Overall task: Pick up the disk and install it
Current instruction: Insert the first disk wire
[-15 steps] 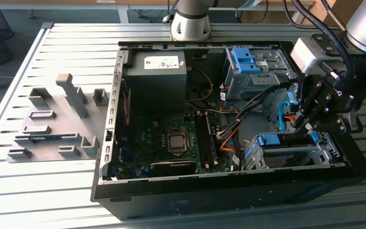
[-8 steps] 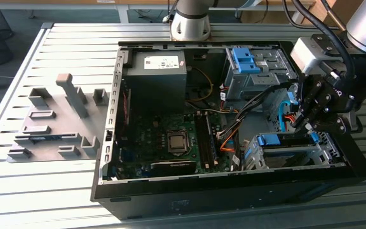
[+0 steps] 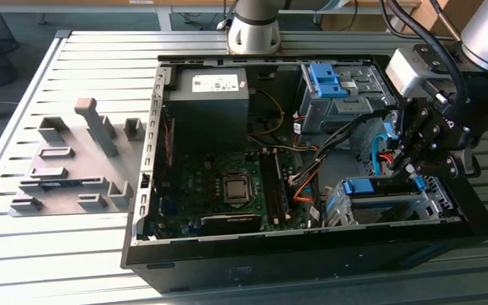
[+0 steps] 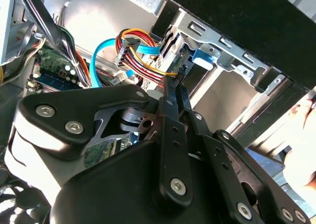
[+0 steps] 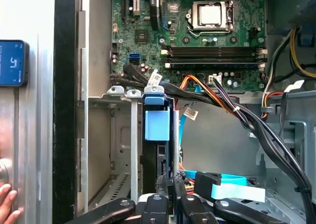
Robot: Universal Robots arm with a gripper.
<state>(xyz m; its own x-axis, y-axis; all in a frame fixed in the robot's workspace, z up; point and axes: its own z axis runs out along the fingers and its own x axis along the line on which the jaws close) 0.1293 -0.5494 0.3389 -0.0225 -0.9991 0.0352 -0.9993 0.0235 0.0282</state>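
Observation:
The disk point(image 3: 370, 186) stands on edge in a slot of the metal drive cage point(image 3: 396, 213) at the case's front corner, on the exterior view's right. Its blue carrier frame point(image 5: 157, 121) faces the first wrist view, with the dark drive body below it. My gripper point(image 3: 411, 166) hangs just above the cage. Its two fingers are nearly shut, most likely with something thin between them. In the first wrist view the gripper point(image 5: 171, 187) sits at the disk's end. In the second wrist view the fingertips point(image 4: 177, 81) point at the cage near a blue tab point(image 4: 202, 57).
The open computer case point(image 3: 155, 159) lies on a slatted table. Inside are a grey power-supply box point(image 3: 208, 95), the motherboard point(image 5: 207, 36), an upper bay with a blue bracket point(image 3: 325, 79) and cable bundles point(image 5: 237, 110). A grey fixture point(image 3: 74, 159) lies at the exterior view's left. A hand point(image 5: 6, 204) shows outside the case.

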